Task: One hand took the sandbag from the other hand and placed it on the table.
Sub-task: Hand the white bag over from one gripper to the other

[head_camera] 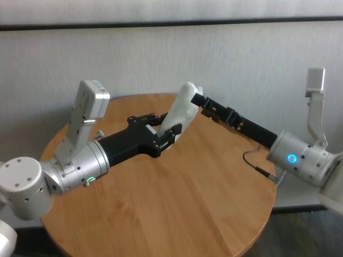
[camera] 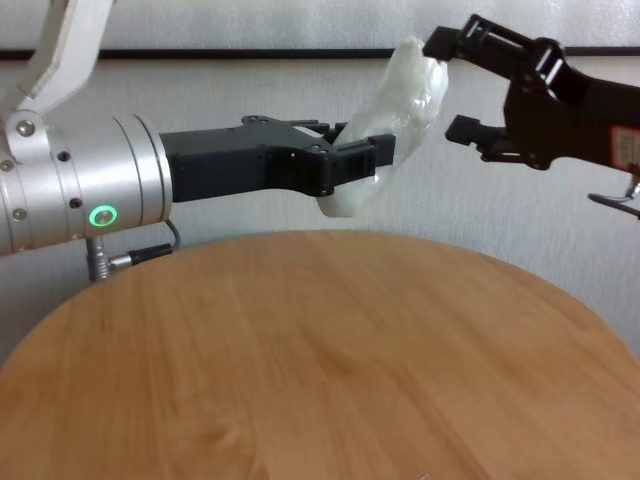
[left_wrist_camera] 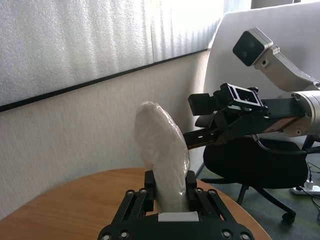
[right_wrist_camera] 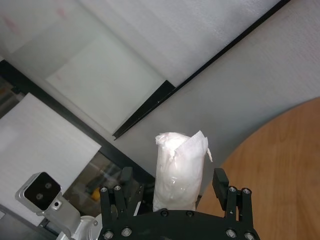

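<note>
Item: table (head_camera: 161,214), round, with a smooth light-brown wood-grain top. Most of the top is seen in the head view; the near part is seen in the chest view (camera: 320,360), and curved parts of the edge are caught in both wrist views. A pale grey wall with a dark horizontal strip is seen behind the far rim. Nothing is seen resting on the surface; faint window glare is reflected on the wood toward the right side.
</note>
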Tool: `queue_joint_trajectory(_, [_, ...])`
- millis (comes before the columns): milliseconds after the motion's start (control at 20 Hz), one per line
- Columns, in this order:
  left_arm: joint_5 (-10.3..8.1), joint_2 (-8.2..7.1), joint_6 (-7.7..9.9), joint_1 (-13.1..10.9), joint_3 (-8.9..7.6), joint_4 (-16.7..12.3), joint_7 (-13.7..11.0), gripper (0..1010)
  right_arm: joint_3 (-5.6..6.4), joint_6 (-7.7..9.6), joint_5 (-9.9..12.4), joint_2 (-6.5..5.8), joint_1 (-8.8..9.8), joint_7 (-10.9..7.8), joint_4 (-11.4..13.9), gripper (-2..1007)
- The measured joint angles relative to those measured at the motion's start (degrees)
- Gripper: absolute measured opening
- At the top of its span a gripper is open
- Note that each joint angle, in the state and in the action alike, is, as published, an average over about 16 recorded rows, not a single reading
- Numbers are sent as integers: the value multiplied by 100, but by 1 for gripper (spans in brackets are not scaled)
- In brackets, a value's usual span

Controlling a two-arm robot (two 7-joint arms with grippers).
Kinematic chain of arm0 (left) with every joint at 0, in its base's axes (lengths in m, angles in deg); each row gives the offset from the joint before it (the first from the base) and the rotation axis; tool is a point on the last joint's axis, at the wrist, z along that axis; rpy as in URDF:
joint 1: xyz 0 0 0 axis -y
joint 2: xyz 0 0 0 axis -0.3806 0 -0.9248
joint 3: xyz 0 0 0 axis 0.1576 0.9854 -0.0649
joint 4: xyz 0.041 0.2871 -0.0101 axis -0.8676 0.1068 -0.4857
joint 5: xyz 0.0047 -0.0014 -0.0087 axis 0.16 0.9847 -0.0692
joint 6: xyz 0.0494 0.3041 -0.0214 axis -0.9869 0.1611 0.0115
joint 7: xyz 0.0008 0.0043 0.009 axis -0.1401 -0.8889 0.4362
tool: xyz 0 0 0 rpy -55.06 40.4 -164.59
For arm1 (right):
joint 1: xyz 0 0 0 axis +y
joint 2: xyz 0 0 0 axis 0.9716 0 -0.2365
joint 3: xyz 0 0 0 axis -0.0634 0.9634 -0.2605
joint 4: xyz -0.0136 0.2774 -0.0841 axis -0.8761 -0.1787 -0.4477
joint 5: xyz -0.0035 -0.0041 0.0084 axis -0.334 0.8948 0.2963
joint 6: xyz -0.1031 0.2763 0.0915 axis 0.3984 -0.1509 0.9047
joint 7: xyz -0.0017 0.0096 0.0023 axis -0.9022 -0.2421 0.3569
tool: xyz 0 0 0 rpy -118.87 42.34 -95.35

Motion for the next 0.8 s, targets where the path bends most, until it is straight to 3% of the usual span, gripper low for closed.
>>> queue_joint_trajectory(800, [0,0,0,0,0,0,0,384,-478,5,-12,27,-431,-54,-374,1002])
